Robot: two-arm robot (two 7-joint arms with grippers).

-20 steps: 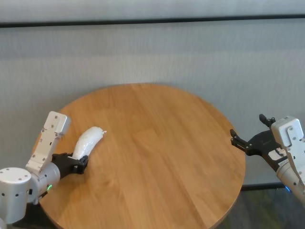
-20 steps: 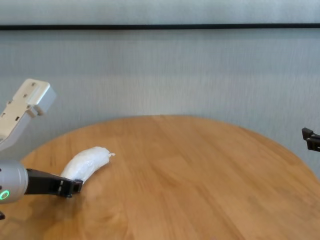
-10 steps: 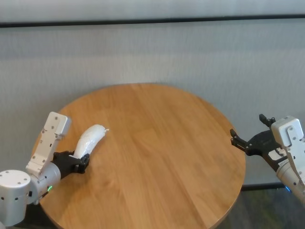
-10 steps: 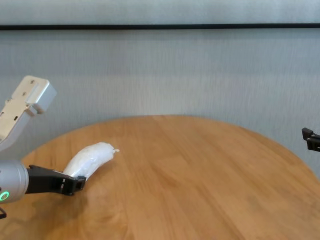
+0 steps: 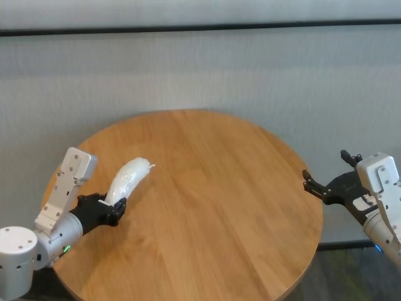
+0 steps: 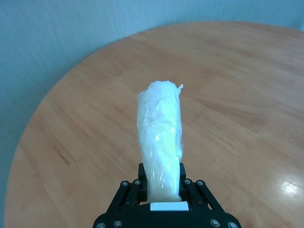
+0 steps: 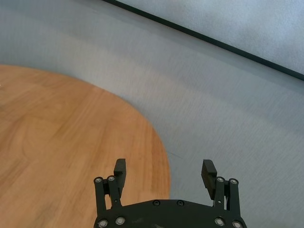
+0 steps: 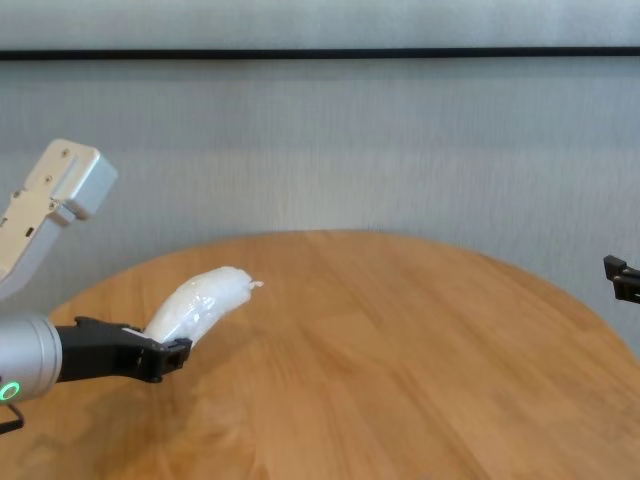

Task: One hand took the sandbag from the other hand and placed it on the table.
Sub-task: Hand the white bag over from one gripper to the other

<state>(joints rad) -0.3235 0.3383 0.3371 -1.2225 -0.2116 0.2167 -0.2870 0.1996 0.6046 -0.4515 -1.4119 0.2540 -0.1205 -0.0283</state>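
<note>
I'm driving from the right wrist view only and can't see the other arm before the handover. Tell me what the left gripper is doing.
Observer: The left gripper is shut on the sandbag, pinching its lower end; the rest sticks up and forward, clear of the table.
Operator: Give me its place over the table.
Observer: It is over the table's left part, about midway between the front and back edges.
Operator: Now place my own gripper.
Observer: The right gripper hangs just off the table's right edge, jaws open and empty, pointing inward toward the table.
Operator: Report anything between them.
Observer: Only bare wood lies between the two in the head view.
</note>
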